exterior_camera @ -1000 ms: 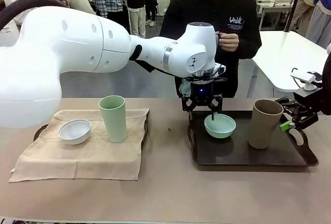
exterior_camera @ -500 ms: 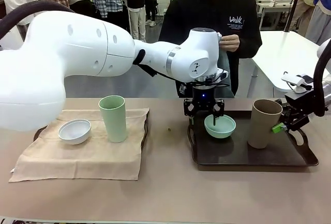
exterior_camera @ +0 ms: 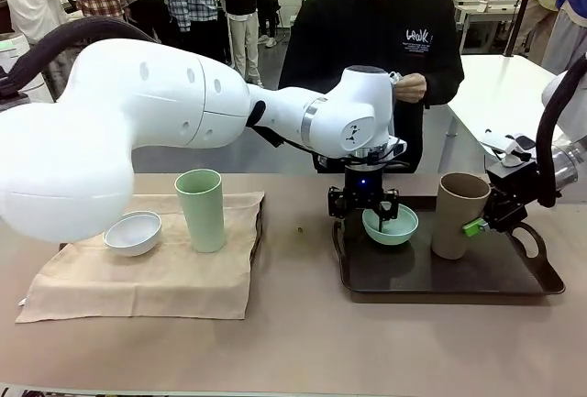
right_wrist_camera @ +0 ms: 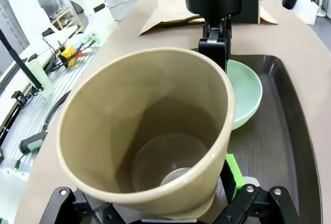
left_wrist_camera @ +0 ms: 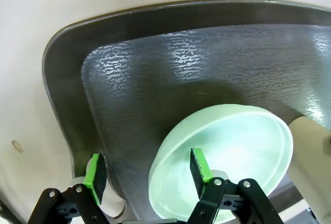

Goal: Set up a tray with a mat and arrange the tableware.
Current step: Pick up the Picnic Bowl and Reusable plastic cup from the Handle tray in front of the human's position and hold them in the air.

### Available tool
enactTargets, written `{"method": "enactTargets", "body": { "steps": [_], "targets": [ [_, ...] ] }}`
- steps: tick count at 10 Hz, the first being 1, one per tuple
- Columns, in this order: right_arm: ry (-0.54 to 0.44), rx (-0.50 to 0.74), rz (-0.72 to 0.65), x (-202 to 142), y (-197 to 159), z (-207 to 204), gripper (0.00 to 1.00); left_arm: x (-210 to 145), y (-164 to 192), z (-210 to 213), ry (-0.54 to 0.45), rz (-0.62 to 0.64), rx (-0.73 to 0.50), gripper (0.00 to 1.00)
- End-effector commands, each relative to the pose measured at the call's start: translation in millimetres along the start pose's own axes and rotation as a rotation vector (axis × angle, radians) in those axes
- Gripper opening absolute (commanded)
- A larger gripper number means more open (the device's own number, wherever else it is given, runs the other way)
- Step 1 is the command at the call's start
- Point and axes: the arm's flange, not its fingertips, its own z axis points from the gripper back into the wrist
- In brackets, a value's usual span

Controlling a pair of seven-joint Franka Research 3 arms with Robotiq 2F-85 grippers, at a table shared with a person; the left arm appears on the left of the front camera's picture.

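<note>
Mint green bowl (exterior_camera: 393, 224) lying in the far left part of the dark tray (exterior_camera: 459, 278), on the right half of the table (exterior_camera: 303, 342). Reaching across the middle to it with the left gripper (exterior_camera: 364, 203): jaws spread and straddling the bowl's rim, one green pad (left_wrist_camera: 199, 164) dipping just inside the rim, the other hanging well outside over the tray's raised edge. Pinching nothing, going by the left wrist view.

Clamping the tan-brown cup (exterior_camera: 456, 215) with the right gripper (exterior_camera: 479, 225), entering from the right side. Pressing one green pad against the cup's outer wall, with the opposite finger hiding behind the cup in the right wrist view. Leaning slightly, mouth up, just right of the bowl and over the tray. Not showing clearly whether the cup's base is touching the tray floor.

Resting on the beige mat (exterior_camera: 147, 278) at the left: white bowl (exterior_camera: 133, 232) and, just to its right, pale green cup (exterior_camera: 200, 209) standing upright, the two near each other but apart. Peeking out from under the mat at its left and right edges: rim of a second dark tray (exterior_camera: 260, 223).

Standing at the far side of the table: person (exterior_camera: 367, 21) in black, holding one hand (exterior_camera: 410, 85) at chest height.
</note>
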Motion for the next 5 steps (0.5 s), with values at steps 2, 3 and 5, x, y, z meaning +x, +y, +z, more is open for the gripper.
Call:
{"method": "enactTargets", "body": {
  "steps": [2, 3, 5],
  "targets": [
    [-0.013, 0.000, 0.013, 4.4, 5.1, -11.9, 1.00, 13.0, -7.7, 5.2, 0.009, 0.033, 0.018, 0.84],
    [-0.023, 0.008, 0.010, 5.1, 4.1, -16.0, 1.00, 14.1, -8.8, 3.7, 0.009, 0.036, 0.019, 0.84],
    [-0.013, 0.046, 0.049, 3.2, 4.6, -17.8, 0.41, 14.6, -8.2, 4.3, 0.002, 0.037, -0.002, 0.26]
  ]
}}
